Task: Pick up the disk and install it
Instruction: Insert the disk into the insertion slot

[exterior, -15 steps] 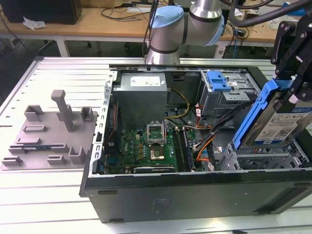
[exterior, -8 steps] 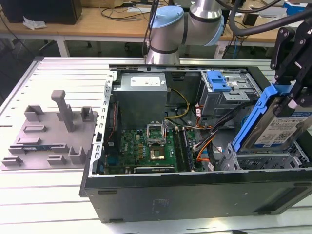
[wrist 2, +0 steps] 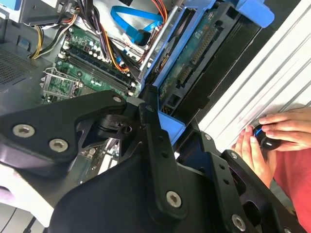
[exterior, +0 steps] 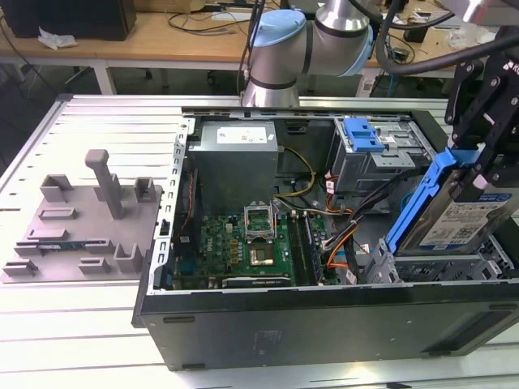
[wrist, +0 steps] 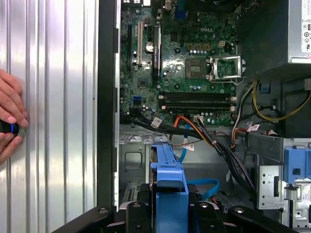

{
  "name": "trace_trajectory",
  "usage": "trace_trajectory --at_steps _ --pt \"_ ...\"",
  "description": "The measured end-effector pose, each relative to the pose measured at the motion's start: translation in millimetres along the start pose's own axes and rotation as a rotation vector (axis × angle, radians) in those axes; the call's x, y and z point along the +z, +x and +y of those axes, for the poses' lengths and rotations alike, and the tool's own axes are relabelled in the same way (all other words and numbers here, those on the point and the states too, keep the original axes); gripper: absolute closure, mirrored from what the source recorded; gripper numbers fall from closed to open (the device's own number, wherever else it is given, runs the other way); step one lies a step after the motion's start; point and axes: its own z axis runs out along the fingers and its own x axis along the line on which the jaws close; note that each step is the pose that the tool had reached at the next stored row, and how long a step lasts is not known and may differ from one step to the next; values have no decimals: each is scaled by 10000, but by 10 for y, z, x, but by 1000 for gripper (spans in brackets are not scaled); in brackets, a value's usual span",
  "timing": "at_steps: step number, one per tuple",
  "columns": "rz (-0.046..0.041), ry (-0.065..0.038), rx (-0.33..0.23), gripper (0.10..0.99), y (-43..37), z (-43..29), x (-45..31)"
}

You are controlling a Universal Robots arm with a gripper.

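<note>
The disk, a silver drive with a white label in a blue plastic carrier, hangs tilted over the drive bay at the exterior view's right end of the open computer case. My gripper is shut on its upper end, black fingers clamping the blue carrier. The second wrist view has the gripper closed on the carrier, with the disk's green circuit-board side beyond it. In the first wrist view the carrier's blue edge sticks out between the fingers, above the bay's metal floor.
A blue bracket sits atop the grey drive cage behind the disk. Orange and black cables run beside the bay. The motherboard and power supply lie further left. A grey fixture plate lies outside the case. A person's hand holds a knob.
</note>
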Motion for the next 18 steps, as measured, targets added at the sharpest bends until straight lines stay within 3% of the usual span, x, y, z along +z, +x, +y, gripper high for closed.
trace_trajectory --at_steps 11,18 --pt "0 -43 1 722 4 -2 164" --pt "-1 -134 2 722 10 -4 250"
